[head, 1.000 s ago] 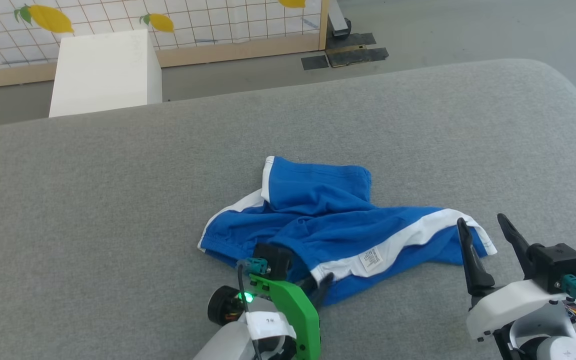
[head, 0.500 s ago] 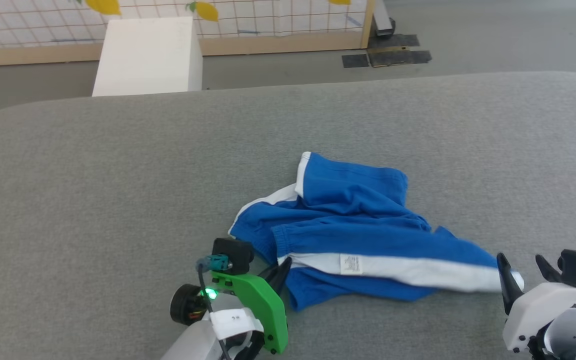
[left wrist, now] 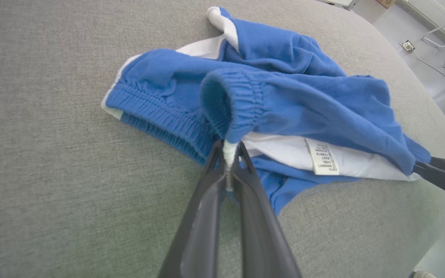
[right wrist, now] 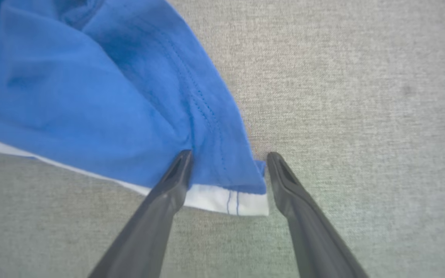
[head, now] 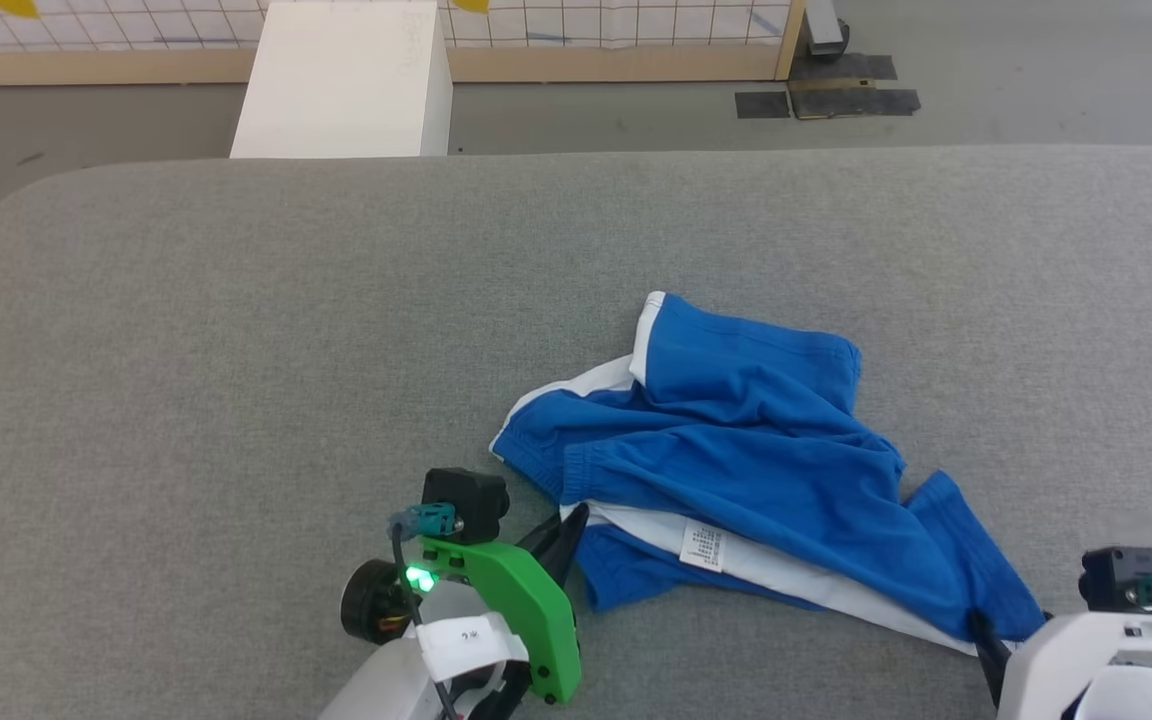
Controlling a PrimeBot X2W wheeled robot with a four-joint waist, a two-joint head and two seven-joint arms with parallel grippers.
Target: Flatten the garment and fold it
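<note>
One pair of bright blue soft shorts with white stripes [head: 736, 440] lies crumpled at the lower middle of the grey cloth surface [head: 236, 350]. The flattening is just starting, I think. The left pincer [left wrist: 228, 148] is clamped on the waist edge. The right pincer [right wrist: 228, 158] is wide apart around a leg corner and needs to pinch it next. There are two pincers.

The head camera is looking down from well back over the grey cushion [head: 236, 350] and the whole shorts [head: 736, 440]. The left wrist camera is looking low along the left gripper [left wrist: 228, 152], close to the waistband [left wrist: 242, 96]. The right wrist camera is facing down, very near the hem corner [right wrist: 245, 197] that all three are sharing.
</note>
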